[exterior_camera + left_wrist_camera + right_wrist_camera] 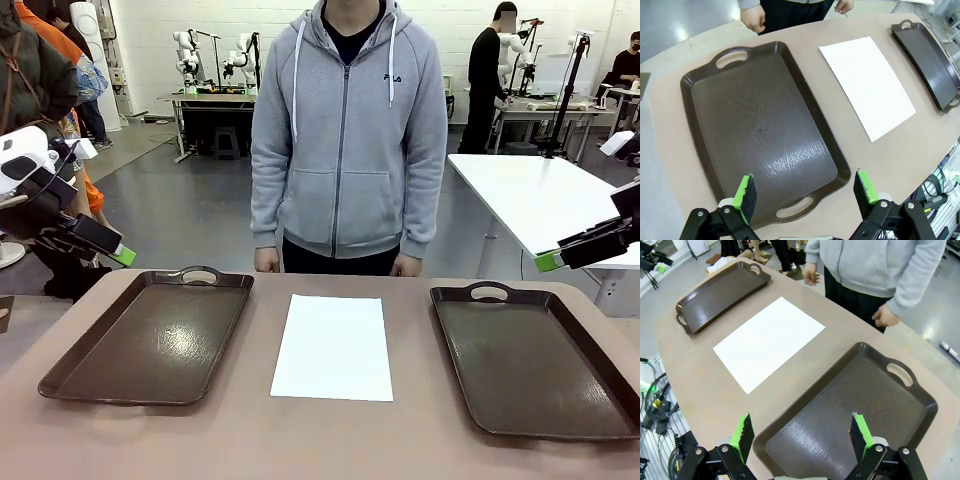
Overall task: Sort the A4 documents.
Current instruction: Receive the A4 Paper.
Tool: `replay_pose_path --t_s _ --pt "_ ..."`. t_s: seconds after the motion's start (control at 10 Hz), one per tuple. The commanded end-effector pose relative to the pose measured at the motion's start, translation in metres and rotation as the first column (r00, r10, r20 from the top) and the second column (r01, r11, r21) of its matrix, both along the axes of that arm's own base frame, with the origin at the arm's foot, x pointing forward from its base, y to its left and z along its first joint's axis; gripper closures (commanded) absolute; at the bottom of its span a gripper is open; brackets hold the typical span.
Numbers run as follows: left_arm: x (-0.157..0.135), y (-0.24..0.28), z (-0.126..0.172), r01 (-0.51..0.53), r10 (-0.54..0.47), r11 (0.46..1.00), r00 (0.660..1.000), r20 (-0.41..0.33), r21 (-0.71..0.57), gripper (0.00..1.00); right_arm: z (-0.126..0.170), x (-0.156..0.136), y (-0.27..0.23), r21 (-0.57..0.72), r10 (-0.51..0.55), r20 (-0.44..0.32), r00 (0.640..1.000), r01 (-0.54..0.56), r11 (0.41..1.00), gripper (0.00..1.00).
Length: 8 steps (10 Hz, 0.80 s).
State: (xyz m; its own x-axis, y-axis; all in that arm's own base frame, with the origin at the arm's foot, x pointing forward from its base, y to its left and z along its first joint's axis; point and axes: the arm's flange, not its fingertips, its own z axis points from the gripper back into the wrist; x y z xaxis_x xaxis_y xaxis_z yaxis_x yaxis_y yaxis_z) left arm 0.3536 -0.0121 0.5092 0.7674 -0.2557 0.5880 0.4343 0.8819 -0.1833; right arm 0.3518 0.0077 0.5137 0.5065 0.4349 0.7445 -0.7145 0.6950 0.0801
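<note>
In the front view, the A4 documents [335, 345] lie flat in the middle of the desk [300, 445], between the left tray [150, 340] and the right tray [530, 365] and touching neither. You cannot tell whether this is one sheet or a thin pile. Both trays look bare. The left gripper [118, 252] and the right gripper [550, 261] hang at the desk's two sides, well apart from the paper. The person [345, 130] stands at the far edge with hands down.

In the left wrist view, the left gripper [805, 186] is released, its jaws wide with nothing between them. It hovers over the near handle end of the left tray [755, 115], and the white paper [867, 85] lies off to the side.

In the right wrist view, the right gripper [801, 432] is likewise spread and empty above the right tray [855, 405]. The paper [770, 342] lies beyond that tray's rim.

By the look of it, sorting has not begun and you are at the approach step. Your next move calls for bringing one gripper over the paper. A flat sheet gives little to pinch, so aim for an edge or corner and lift it cleanly.
</note>
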Motion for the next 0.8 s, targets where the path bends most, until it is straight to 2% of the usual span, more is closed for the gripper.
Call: replay_pose_path --t_s 0.0,0.7 --pt "0.0007 0.0 -0.0008 0.002 -0.002 1.0 1.0 -0.002 -0.007 0.0 -0.0009 0.0004 -0.0002 0.004 0.006 -0.001 1.0 -0.006 1.0 0.0" --pt "0.0007 0.0 -0.0008 0.002 -0.002 1.0 1.0 -0.002 -0.007 0.0 -0.0009 0.0004 -0.0002 0.004 0.006 -0.001 1.0 -0.006 1.0 0.0"
